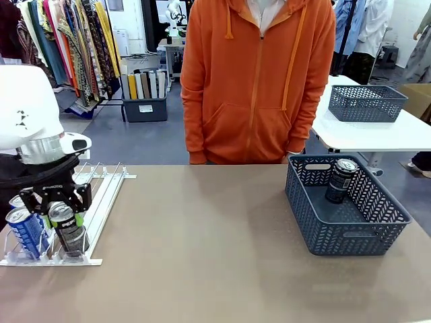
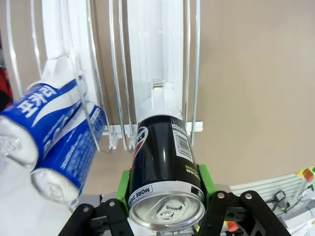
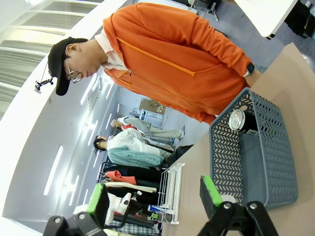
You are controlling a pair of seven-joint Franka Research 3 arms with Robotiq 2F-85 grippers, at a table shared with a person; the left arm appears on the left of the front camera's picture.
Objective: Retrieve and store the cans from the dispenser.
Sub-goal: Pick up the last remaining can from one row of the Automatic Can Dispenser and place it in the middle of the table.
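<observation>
Clamping the black can (image 2: 165, 157) by its sides, the left hand (image 2: 164, 183) stood at the near end of the dispenser (image 1: 104, 195) on the desk's (image 1: 215, 262) near left, with two blue cans (image 1: 25, 232) just beside it in the neighbouring rails. The right hand (image 3: 155, 194) gaped wide, gripping nothing. A second black can (image 1: 341, 179) stood inside the mesh basket (image 1: 350, 235) at the right.

The left arm (image 1: 27, 101) is a rounded white shell with a small black mark and a silver ring. The left tool (image 1: 62, 217) is black with white lettering, silver screws and green pads (image 2: 204, 179); the right tool (image 3: 155, 196) matches. The person (image 1: 256, 81) wears an orange zipped hoodie with drawstrings, a white shirt, a black cap (image 3: 60, 55) and a dark wristwatch (image 3: 250, 68).
</observation>
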